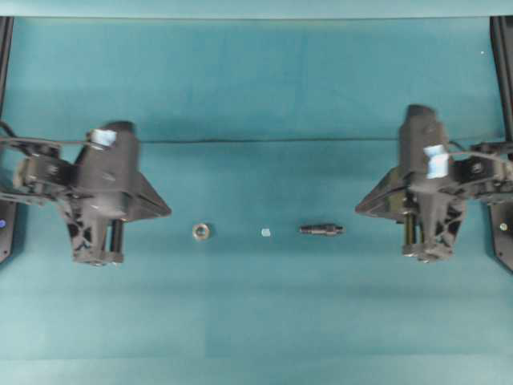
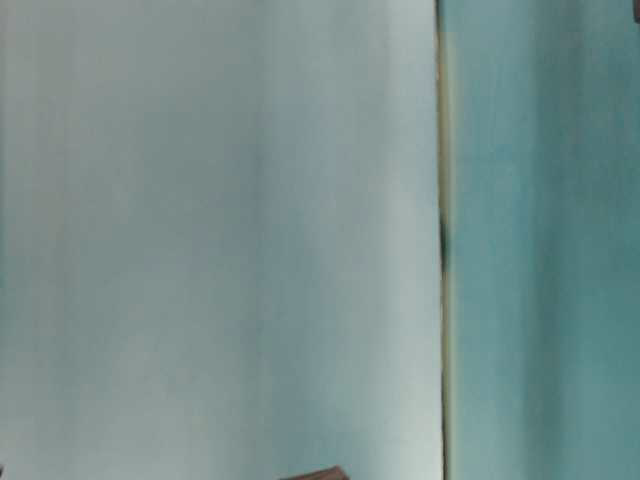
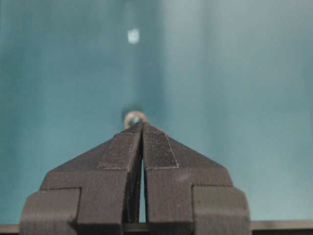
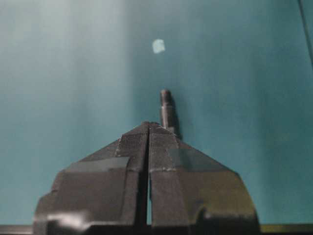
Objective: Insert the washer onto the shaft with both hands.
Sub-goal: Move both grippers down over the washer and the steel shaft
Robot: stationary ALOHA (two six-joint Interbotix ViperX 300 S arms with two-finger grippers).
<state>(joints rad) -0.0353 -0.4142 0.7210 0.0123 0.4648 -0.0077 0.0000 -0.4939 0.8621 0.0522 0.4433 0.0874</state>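
Note:
The washer [image 1: 200, 232], a small silvery-brass ring, lies flat on the teal table left of centre. In the left wrist view the washer [image 3: 135, 117] peeks out just beyond the tips of my left gripper [image 3: 142, 124], which is shut and empty. The shaft [image 1: 321, 229], a short dark stepped rod, lies on its side right of centre. My right gripper [image 4: 148, 124] is shut with nothing in it, and the shaft [image 4: 166, 110] lies just past its tips. From overhead, my left gripper [image 1: 167, 212] and right gripper [image 1: 360, 210] point inward, both apart from the parts.
A tiny pale chip [image 1: 265, 233] lies between the washer and the shaft. Dark frame rails [image 1: 503, 72] run along the table's left and right edges. The table-level view shows only blurred pale and teal surfaces.

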